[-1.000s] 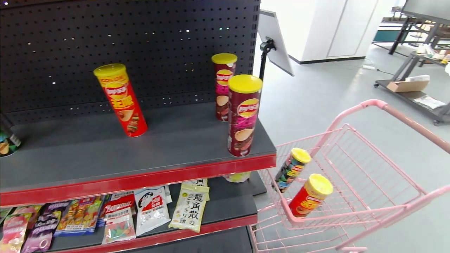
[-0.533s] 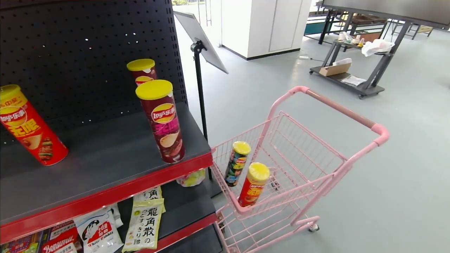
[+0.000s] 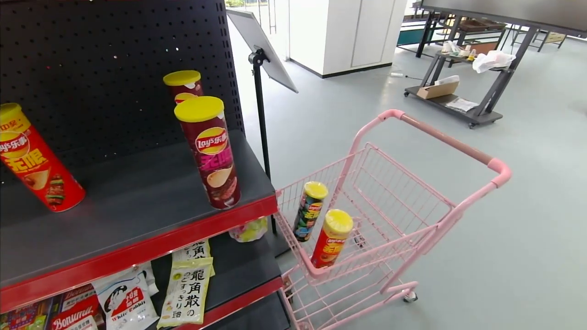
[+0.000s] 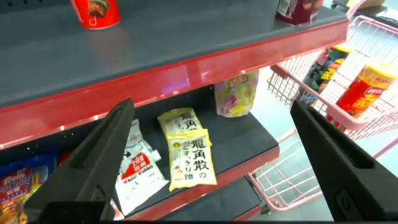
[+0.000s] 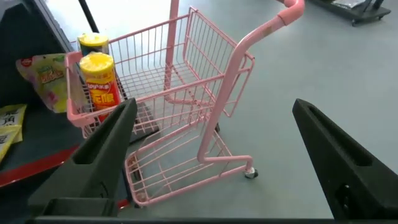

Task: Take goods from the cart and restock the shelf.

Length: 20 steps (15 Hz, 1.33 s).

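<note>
A pink cart (image 3: 442, 136) stands right of the shelf (image 3: 137, 192). In its basket stand two yellow-lidded chip cans: a red can (image 3: 331, 239) in front and a dark can (image 3: 310, 211) behind it. On the shelf stand a red can (image 3: 40, 160), a maroon can (image 3: 209, 153) at the front right corner and another maroon can (image 3: 183, 85) behind it. My left gripper (image 4: 211, 168) is open in front of the lower shelf, with the cart's red can (image 4: 364, 84) off to one side. My right gripper (image 5: 217, 162) is open in front of the cart (image 5: 261, 31), holding nothing.
Snack packets (image 3: 183, 288) lie on the lower shelf, and a green bag (image 3: 250, 229) sits at its right end. A sign stand (image 3: 261, 91) rises behind the shelf corner. A wheeled rack (image 3: 463, 101) stands far back. Bare floor lies right of the cart.
The head camera has swung right, so the shelf slid left and the whole cart came into the picture. The cans on the shelf and in the cart stay put.
</note>
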Tool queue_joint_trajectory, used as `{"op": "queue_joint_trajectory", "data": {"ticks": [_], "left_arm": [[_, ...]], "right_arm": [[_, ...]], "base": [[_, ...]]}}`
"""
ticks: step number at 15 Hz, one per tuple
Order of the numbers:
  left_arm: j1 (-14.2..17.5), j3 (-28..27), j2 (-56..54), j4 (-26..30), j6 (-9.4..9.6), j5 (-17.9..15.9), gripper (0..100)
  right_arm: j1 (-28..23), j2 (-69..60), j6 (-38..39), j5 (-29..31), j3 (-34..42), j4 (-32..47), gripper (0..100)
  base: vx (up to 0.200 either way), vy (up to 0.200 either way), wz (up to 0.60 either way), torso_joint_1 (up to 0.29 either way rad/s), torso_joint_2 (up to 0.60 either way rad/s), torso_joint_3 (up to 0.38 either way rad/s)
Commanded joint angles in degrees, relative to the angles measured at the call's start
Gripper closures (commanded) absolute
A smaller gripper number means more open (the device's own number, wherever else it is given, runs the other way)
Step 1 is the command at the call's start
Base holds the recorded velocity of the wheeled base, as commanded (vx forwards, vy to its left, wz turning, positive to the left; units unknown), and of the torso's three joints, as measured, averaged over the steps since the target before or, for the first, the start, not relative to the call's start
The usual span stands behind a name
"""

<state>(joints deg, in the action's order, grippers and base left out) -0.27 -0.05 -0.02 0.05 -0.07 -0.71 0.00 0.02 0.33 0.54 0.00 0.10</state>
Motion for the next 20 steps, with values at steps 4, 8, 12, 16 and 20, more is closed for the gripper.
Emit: {"op": "queue_joint_trajectory", "data": {"ticks": [4, 8, 12, 16, 20], "left_arm": [[0.0, 0.0, 0.0, 0.0, -0.01, 0.0, 0], [0.0, 0.0, 0.0, 0.0, -0.01, 0.0, 0], [0.0, 0.0, 0.0, 0.0, -0.01, 0.0, 0], [0.0, 0.0, 0.0, 0.0, -0.01, 0.1, 0], [0.0, 0.0, 0.0, 0.0, -0.01, 0.1, 0]], "right_arm": [[0.0, 0.0, 0.0, 0.1, 0.0, 0.1, 0], [0.0, 0.0, 0.0, 0.1, 0.0, 0.0, 0], [0.0, 0.0, 0.0, 0.1, 0.0, 0.1, 0], [0.0, 0.0, -0.1, 0.1, 0.0, 0.1, 0], [0.0, 0.0, -0.2, -0.1, 0.0, 0.0, 0]], "base": [[0.0, 0.0, 0.0, -0.148, 0.37, 0.223], [0.0, 0.0, 0.0, -0.145, 0.39, 0.24], [0.0, 0.0, 0.0, -0.188, 0.52, 0.338], [0.0, 0.0, 0.0, -0.166, 0.54, 0.365], [0.0, 0.0, 0.0, -0.124, 0.47, 0.344]]}}
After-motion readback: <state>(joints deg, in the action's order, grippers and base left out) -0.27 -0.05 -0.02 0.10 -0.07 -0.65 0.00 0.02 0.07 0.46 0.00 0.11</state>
